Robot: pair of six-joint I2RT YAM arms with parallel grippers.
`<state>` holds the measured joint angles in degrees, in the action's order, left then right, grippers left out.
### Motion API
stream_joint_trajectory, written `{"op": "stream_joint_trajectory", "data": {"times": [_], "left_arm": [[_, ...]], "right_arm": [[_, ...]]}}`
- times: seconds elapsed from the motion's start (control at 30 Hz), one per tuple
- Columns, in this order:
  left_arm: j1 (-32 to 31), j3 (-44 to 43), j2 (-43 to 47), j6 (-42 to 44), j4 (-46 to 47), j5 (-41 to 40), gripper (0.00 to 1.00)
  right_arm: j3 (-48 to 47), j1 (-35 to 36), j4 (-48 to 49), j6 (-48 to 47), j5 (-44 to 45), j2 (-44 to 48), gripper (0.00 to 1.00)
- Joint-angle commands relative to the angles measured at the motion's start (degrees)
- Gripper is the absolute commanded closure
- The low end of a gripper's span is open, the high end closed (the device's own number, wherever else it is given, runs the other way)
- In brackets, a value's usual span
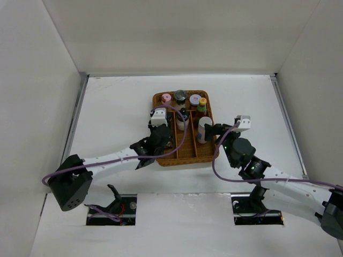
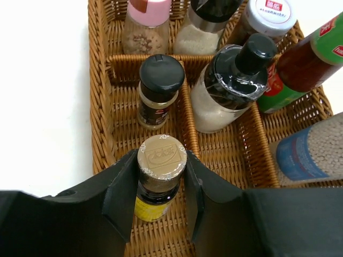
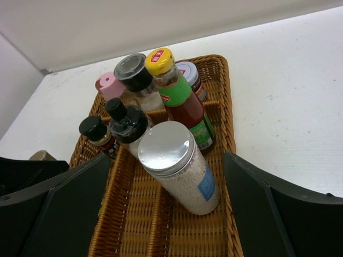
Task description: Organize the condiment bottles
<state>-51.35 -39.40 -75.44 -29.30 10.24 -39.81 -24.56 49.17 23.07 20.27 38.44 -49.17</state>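
While your left gripper (image 2: 161, 179) clamps the yellow-labelled bottle (image 2: 162, 156) in the wicker tray (image 2: 99, 107), right gripper (image 3: 166, 203) gapes around the silver-lidded jar (image 3: 166, 148); likely only release remains.

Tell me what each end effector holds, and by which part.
Left end effector: yellow-labelled bottle, clamped at its cap and neck. Right end effector: open, holding nothing.

Left end effector (image 2: 161, 187) around yellow-labelled bottle (image 2: 158, 179) in wicker tray (image 2: 102, 107).

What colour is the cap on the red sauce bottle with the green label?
Yellow cap; best seen in right wrist view.
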Motion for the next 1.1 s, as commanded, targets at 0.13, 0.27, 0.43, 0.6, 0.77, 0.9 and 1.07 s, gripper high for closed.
{"op": "stream_joint_trajectory", "data": {"times": [0.13,0.27,0.43,0.6,0.77,0.9,1.07], "left_arm": [[-6.07,3.80,1.96,1.08,6.28,-6.41,0.79],[-8.19,4.77,1.88,1.61,7.07,-7.47,0.73],[-9.86,5.47,1.35,1.35,6.99,-8.44,0.61],[-10.39,5.65,1.26,1.35,7.07,-9.32,0.50],[-10.04,4.94,2.14,1.79,6.55,-9.41,0.37],[-9.69,4.77,3.63,2.05,6.46,-9.14,0.30],[-9.69,4.59,6.26,3.28,6.46,-9.58,0.03]], "right_arm": [[-0.14,-0.35,3.82,-0.15,0.24,-0.05,0.07],[-0.05,-0.78,3.82,-0.06,0.06,-0.23,0.06],[-0.05,-0.70,3.74,-0.50,0.41,0.12,0.05],[0.03,-0.70,3.38,-0.49,0.41,0.83,0.04],[-0.05,-0.70,3.21,-0.23,-0.03,0.48,0.04],[0.03,-0.87,3.47,0.03,-0.11,0.21,0.04],[0.03,-0.79,3.82,-0.50,0.59,0.39,0.04]]}}
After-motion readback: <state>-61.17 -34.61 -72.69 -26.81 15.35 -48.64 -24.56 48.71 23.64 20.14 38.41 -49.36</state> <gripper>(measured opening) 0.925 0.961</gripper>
